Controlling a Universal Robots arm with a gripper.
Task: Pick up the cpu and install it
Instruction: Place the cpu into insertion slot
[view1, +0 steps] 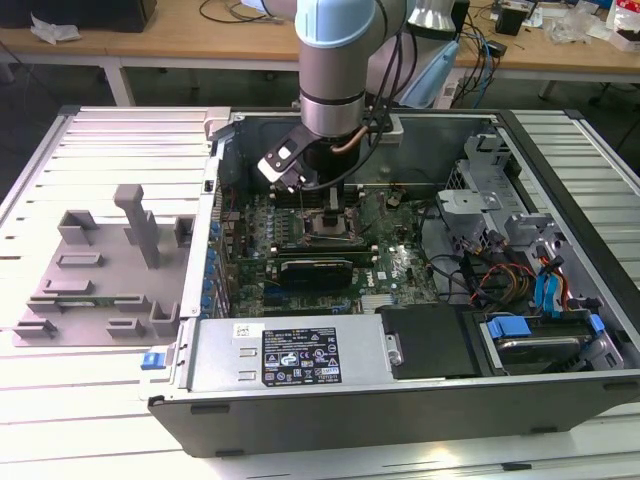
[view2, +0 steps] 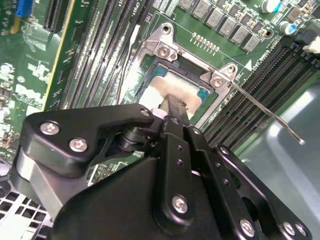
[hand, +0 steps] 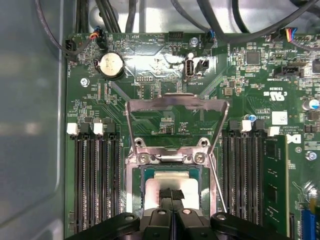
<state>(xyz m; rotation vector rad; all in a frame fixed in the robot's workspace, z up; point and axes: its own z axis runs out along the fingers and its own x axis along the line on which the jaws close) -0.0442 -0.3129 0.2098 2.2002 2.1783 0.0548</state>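
Note:
The cpu (hand: 172, 179) lies flat inside the motherboard socket (hand: 135, 190), its silver top plate (view2: 167, 86) showing in both wrist views. My gripper (hand: 172, 194) hangs directly over the plate, its two black fingertips (view2: 172, 106) pressed together with nothing between them. I cannot tell if the tips touch the plate. The socket's metal load plate (hand: 175, 107) stands flipped open behind the chip. In the exterior view the gripper (view1: 335, 205) reaches down into the open computer case over the socket (view1: 330, 228).
The thin socket lever (view2: 265, 107) sticks out beside the socket. Black memory slots (hand: 95, 175) flank it on both sides, with one memory stick (hand: 275, 185) seated. Cables (view1: 480, 275) and drive bays (view1: 530, 335) fill the case at the exterior view's right. A grey fixture tray (view1: 100, 270) lies outside.

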